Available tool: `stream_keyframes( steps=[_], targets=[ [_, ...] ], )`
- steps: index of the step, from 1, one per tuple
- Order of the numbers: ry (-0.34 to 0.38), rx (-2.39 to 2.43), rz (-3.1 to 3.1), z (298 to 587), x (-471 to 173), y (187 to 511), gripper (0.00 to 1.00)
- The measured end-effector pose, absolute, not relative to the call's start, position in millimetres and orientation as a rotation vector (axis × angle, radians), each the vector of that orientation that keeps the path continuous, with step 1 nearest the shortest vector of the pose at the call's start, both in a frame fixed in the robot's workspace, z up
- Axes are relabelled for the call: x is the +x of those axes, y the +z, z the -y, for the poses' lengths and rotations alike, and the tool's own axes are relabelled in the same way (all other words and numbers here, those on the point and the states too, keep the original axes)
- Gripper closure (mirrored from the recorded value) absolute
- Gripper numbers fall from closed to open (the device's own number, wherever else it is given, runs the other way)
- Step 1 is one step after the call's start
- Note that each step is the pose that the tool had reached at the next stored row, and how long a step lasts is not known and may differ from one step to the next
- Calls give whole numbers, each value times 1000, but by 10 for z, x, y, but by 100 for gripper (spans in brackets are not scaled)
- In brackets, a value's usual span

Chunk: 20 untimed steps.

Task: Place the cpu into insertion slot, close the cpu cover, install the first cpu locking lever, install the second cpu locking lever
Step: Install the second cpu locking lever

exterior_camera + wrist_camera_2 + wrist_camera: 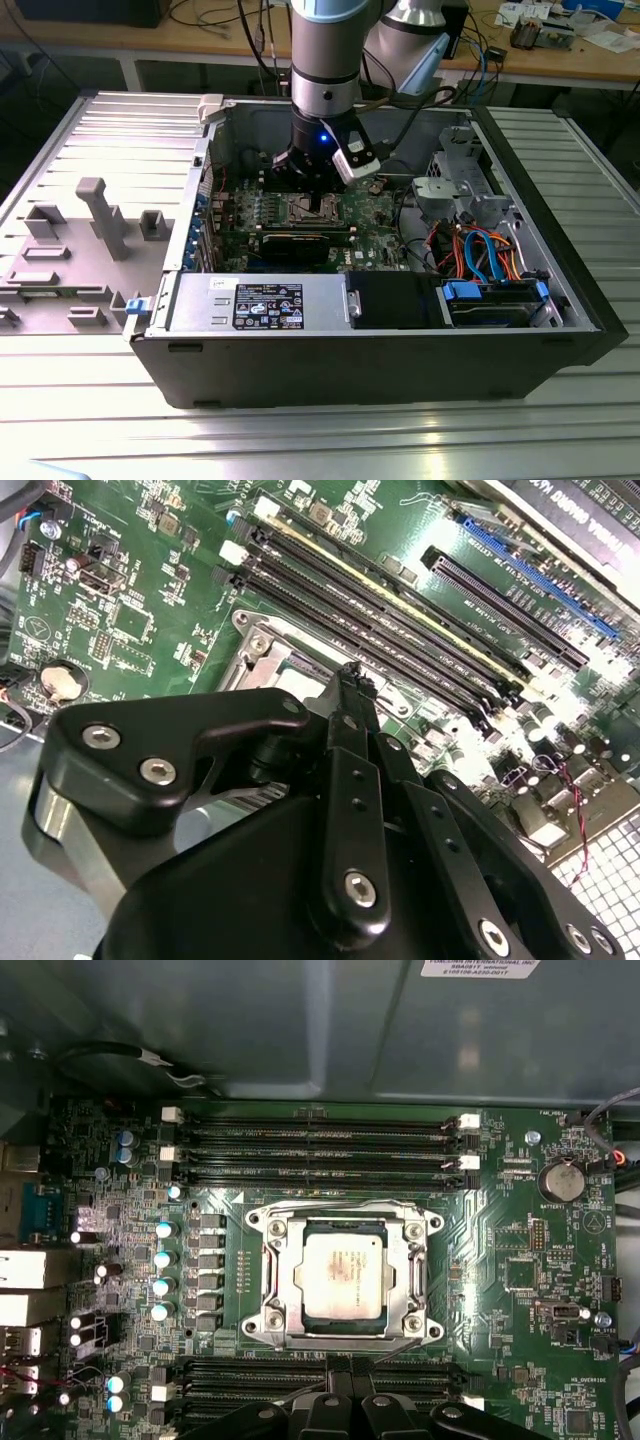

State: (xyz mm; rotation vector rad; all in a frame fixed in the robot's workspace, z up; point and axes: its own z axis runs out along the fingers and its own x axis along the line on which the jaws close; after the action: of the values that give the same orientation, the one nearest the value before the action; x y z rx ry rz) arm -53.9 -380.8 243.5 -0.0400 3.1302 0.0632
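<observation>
The cpu point(340, 1275), a dull silver square, lies in the insertion slot point(256, 1222) on the green motherboard. The cpu cover point(285, 1285), a silvery frame with a square cut-out, lies flat around the chip. A thin wire lever point(340, 1203) runs along one edge of the socket. My gripper point(347, 1375) hovers just off the socket's edge with its black fingers pressed together and nothing seen between them. In the second wrist view the gripper point(350, 680) has its tip close above the socket's metal rim point(262, 650). In the exterior view the gripper point(318, 192) hangs over the socket point(303, 208) inside the open case.
Long black memory slots point(320, 1145) flank the socket on two sides. The case holds a black labelled box point(270, 305), a drive cage point(455, 175) and orange and blue cables point(480, 250). A grey fixture plate point(90, 240) lies at the exterior view's left.
</observation>
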Motion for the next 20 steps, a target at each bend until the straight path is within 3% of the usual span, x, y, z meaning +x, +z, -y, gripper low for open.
stream_keyframes(
  steps=[20],
  targets=[
    [84, -44, -3137, 3920, -539, 2430, 89]
  ],
)
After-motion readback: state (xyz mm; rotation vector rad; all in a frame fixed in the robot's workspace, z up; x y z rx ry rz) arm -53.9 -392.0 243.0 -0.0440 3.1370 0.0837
